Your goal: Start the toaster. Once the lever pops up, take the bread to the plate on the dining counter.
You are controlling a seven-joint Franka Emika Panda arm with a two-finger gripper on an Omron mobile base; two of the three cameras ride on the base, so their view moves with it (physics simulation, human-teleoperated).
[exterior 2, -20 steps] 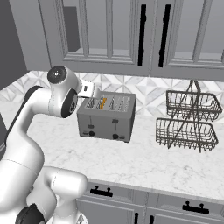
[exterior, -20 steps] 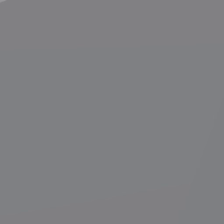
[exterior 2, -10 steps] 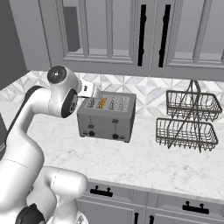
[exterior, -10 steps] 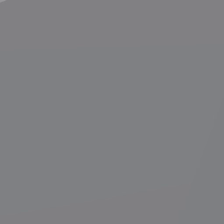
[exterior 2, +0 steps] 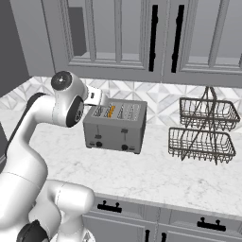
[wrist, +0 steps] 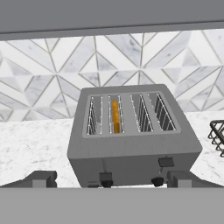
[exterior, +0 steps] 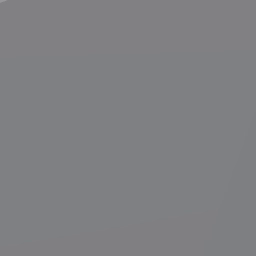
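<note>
Item: bread [wrist: 115, 115], one slice upright in toaster [wrist: 131, 135], second slot from nine o'clock. Judged light, crumbly; pinch top crust. Gripper [wrist: 111, 179]: fingers wide apart, empty.

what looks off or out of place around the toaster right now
Nothing stands out. The toaster sits upright and square on the marble counter, the bread rests in its second slot, and the wire basket rack stands upright beside it.

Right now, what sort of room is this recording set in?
A rendered kitchen, by the look of it: a four-slot toaster holding bread stands on a marble counter beside a two-tier wire basket rack, under grey wall cabinets with black handles.
</note>
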